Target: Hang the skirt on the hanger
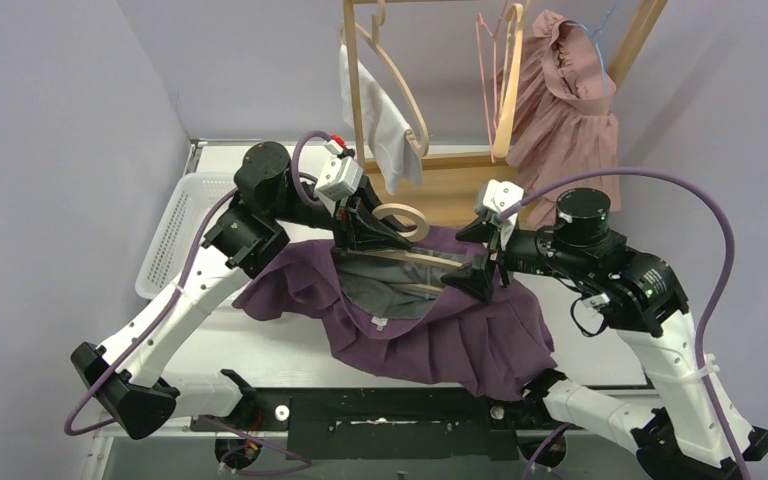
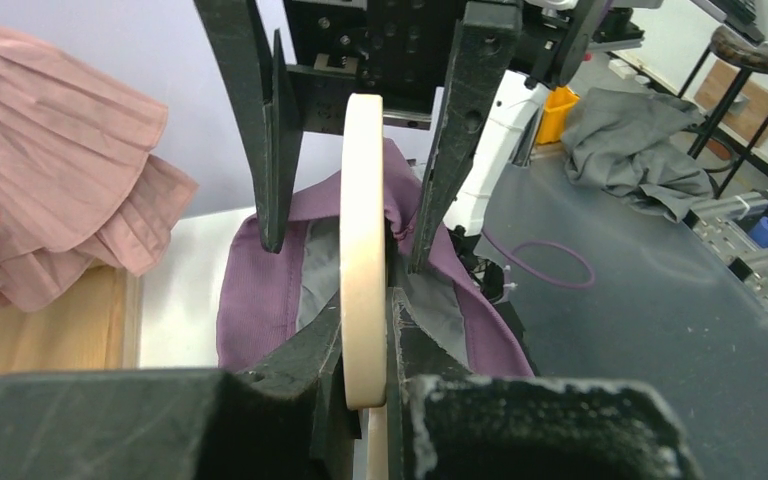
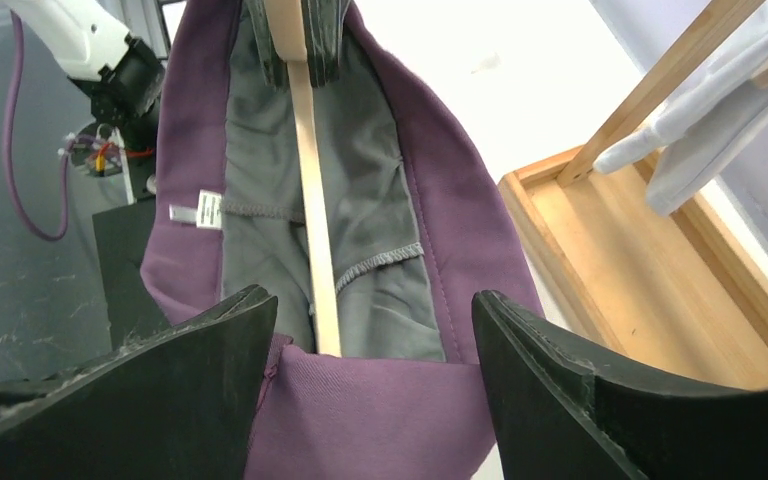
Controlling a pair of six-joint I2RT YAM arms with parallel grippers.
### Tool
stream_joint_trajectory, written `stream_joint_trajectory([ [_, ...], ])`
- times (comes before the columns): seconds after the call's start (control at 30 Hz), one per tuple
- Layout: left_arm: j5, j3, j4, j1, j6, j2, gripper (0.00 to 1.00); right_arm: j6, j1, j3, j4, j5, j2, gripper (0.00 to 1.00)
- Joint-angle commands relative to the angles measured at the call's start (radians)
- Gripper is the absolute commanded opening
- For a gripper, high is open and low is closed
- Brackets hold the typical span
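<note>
A purple skirt [image 1: 440,335] with grey lining hangs over the table's middle. A pale wooden hanger [image 1: 405,258] runs through its waistband opening; its hook [image 1: 407,215] sticks up by the left gripper. My left gripper [image 1: 385,235] is shut on the hanger near the hook, as the left wrist view shows [image 2: 365,330]. My right gripper [image 1: 482,270] is open, its jaws straddling the skirt's waistband [image 3: 370,400] at the hanger's right end. The hanger bar [image 3: 315,240] shows inside the grey lining [image 3: 370,210].
A wooden rack [image 1: 460,185] stands at the back with a white garment [image 1: 380,125], a pink dress [image 1: 565,110] and spare hangers [image 1: 505,85]. A white basket [image 1: 185,225] sits at the left. A grey cloth [image 2: 630,140] lies off the table.
</note>
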Motion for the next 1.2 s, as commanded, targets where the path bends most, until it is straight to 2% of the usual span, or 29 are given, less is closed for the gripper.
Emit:
stream_joint_trajectory([
  [0.0, 0.049, 0.059, 0.126, -0.002, -0.001, -0.016, 0.00, -0.047, 0.002, 0.007, -0.075, -0.027, 0.042, 0.72],
  [0.1, 0.057, 0.046, 0.164, -0.002, -0.023, -0.015, 0.00, -0.044, 0.004, -0.002, -0.081, -0.046, 0.053, 0.66],
  [0.2, 0.061, 0.028, 0.208, -0.002, -0.049, -0.010, 0.00, -0.010, 0.006, -0.016, -0.034, -0.045, 0.053, 0.52],
  [0.27, 0.063, 0.017, 0.232, -0.001, -0.061, -0.009, 0.00, 0.017, 0.006, -0.027, 0.008, -0.039, 0.053, 0.33],
  [0.33, 0.058, 0.012, 0.239, 0.000, -0.061, -0.007, 0.00, 0.044, 0.008, -0.049, 0.055, -0.016, 0.049, 0.03],
  [0.37, 0.047, 0.009, 0.239, 0.001, -0.059, -0.008, 0.00, 0.054, 0.008, -0.061, 0.081, -0.001, 0.041, 0.00],
  [0.4, 0.022, 0.006, 0.236, 0.003, -0.058, -0.010, 0.01, 0.063, 0.008, -0.081, 0.116, 0.019, 0.028, 0.00],
  [0.43, -0.009, 0.000, 0.230, 0.006, -0.055, -0.015, 0.11, 0.071, 0.009, -0.102, 0.143, 0.036, 0.011, 0.00],
  [0.5, -0.091, -0.020, 0.220, 0.010, -0.032, -0.033, 0.39, 0.075, 0.008, -0.146, 0.193, 0.058, -0.031, 0.00],
  [0.53, -0.137, -0.036, 0.217, 0.013, -0.018, -0.046, 0.48, 0.076, 0.008, -0.167, 0.209, 0.071, -0.052, 0.00],
  [0.63, -0.268, -0.080, 0.214, 0.026, 0.017, -0.081, 0.60, 0.092, 0.008, -0.232, 0.244, 0.131, -0.114, 0.00],
  [0.97, -0.570, -0.157, 0.248, 0.191, -0.063, -0.133, 0.64, 0.202, 0.007, -0.388, 0.274, 0.457, -0.259, 0.00],
  [1.17, -0.628, -0.198, 0.233, 0.228, -0.070, -0.142, 0.64, 0.232, 0.006, -0.367, 0.192, 0.600, -0.281, 0.00],
])
